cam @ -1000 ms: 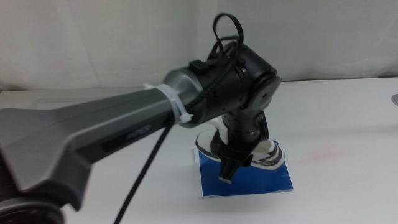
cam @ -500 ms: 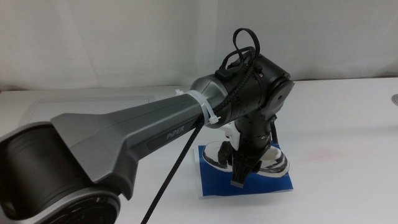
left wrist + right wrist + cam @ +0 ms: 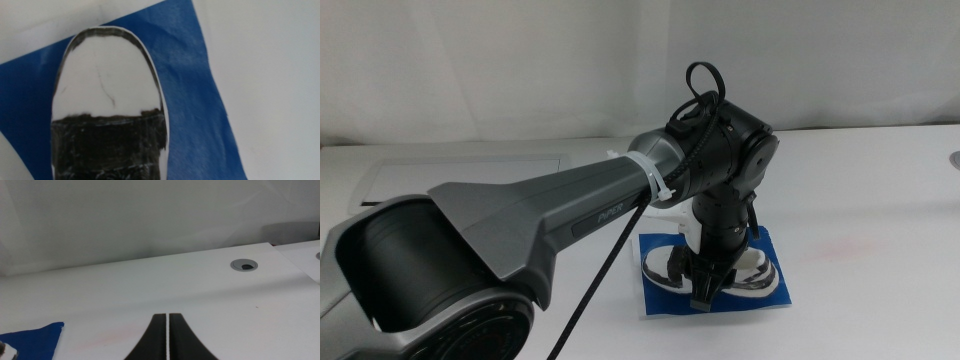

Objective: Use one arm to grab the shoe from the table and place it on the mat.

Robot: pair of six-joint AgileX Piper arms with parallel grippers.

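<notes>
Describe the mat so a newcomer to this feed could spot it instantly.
On the white table, look under the left tool of the big grey arm. The mat is the flat deep-blue rectangle there, the only coloured patch, with the black-and-white shoe on it.

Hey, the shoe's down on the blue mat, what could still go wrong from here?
The left hand sits low over the shoe; lifting off crooked may drag it. The shoe's toe lies near the blue mat's edge, so a nudge might push it partly onto the table. The right hand waits shut, away.
</notes>
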